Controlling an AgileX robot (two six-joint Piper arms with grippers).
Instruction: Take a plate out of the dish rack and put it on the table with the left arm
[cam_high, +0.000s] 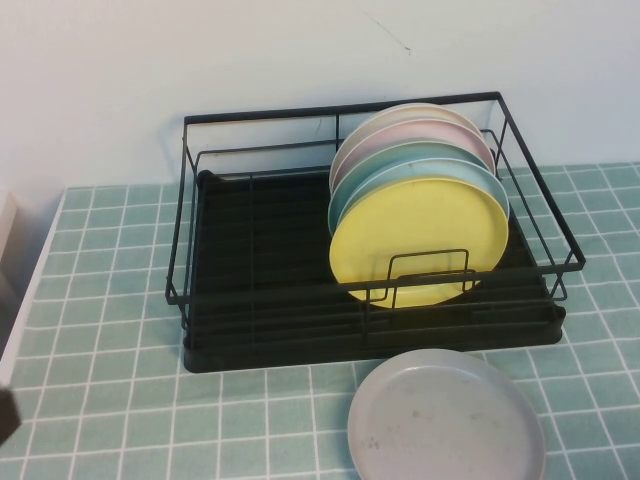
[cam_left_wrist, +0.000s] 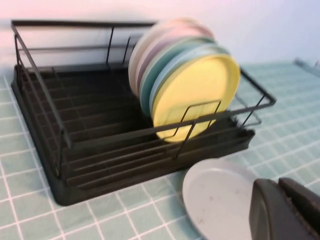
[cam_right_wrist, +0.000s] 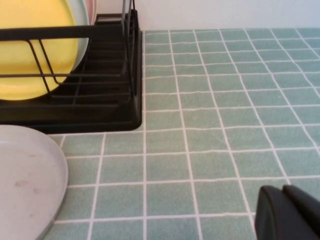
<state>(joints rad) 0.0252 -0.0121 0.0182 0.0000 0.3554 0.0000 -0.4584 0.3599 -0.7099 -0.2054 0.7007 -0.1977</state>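
The pale grey plate (cam_high: 447, 418) lies flat on the green tiled table (cam_high: 100, 300), just in front of the right half of the black dish rack (cam_high: 270, 250). No gripper touches it. In the left wrist view my left gripper (cam_left_wrist: 280, 187) is shut and empty, off to the near side of the plate (cam_left_wrist: 217, 197) and above the table. In the right wrist view my right gripper (cam_right_wrist: 282, 190) is also shut with nothing in it. It hangs over bare tiles to the right of the plate (cam_right_wrist: 25, 185) and the rack (cam_right_wrist: 100, 110). Neither gripper shows clearly in the high view.
Several plates stand upright in the rack's right half, a yellow plate (cam_high: 415, 240) in front and a light blue plate (cam_high: 470, 172) behind it. The rack's left half holds nothing. A white wall runs behind the rack. The table's edge is at the far left.
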